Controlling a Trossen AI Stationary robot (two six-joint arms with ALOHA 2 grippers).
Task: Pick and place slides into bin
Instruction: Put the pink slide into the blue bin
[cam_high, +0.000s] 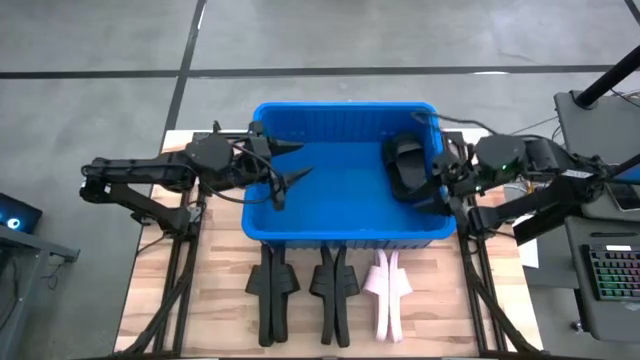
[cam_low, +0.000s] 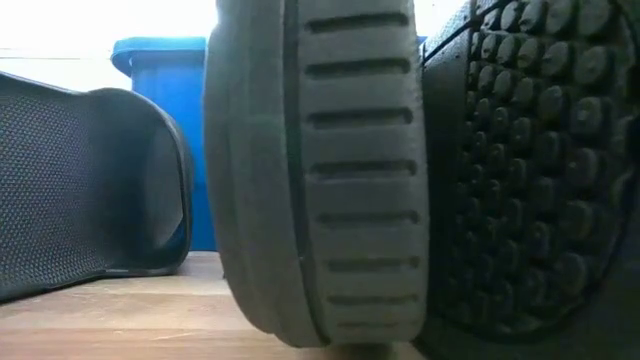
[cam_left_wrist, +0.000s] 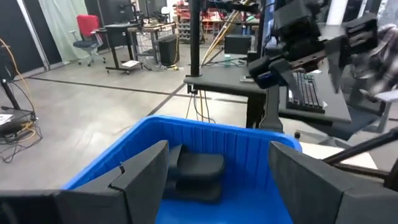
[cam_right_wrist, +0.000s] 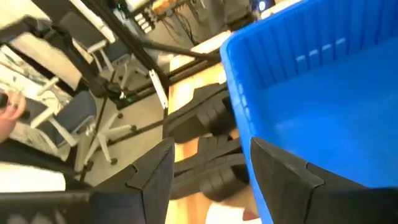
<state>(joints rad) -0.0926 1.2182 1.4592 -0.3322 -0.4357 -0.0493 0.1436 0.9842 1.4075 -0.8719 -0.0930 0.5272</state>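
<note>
Along the near edge of the wooden table (cam_high: 220, 300) three pairs of slides lie side by side: two black pairs (cam_high: 272, 290) (cam_high: 333, 288) and, toward the right, the pale pink pair (cam_high: 388, 290). In the low view the black soles fill the picture, one ribbed sole (cam_low: 320, 170) standing on the wood.

Behind them the blue bin (cam_high: 345, 232) takes up the middle of the table. One more pair of black slides (cam_high: 405, 165) lies inside it against the right wall.

The left gripper (cam_high: 283, 172) hangs over the bin's left half, its fingers (cam_left_wrist: 146, 174) spread apart and empty, well apart from that pair. The right gripper (cam_high: 448, 180) sits at the bin's right rim, just beside the black slides inside, its fingers (cam_right_wrist: 155, 171) also apart with nothing between them.

Beyond the table lies grey concrete floor (cam_high: 100, 60); a desk with a keyboard (cam_high: 612, 275) stands to the right, and the left wrist view shows a red chair (cam_left_wrist: 87, 31) farther off.
</note>
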